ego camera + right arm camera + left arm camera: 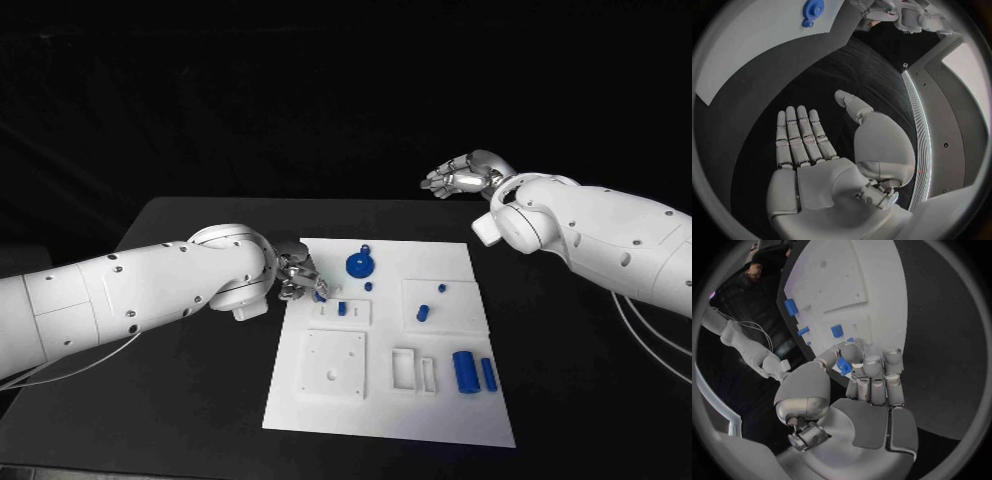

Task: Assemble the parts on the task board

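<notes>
The white task board (389, 410) lies in the middle of the black table. My left hand (300, 278) hovers at the board's far-left edge and pinches a small blue part (843, 366) between thumb and fingers, just above a white block holding a blue peg (342, 309). A blue gear (361, 264) sits at the board's far side. Two blue cylinders (464, 371) lie side by side at the right. My right hand (464, 177) hangs past the board's far right corner, and the right wrist view shows its palm (817, 145) flat, fingers apart, holding nothing.
A square white plate (335, 364) and a slotted white block (414, 370) sit on the board's near half. Small blue pegs (424, 312) stand in a raised plate at the right. Black table surrounds the board on all sides.
</notes>
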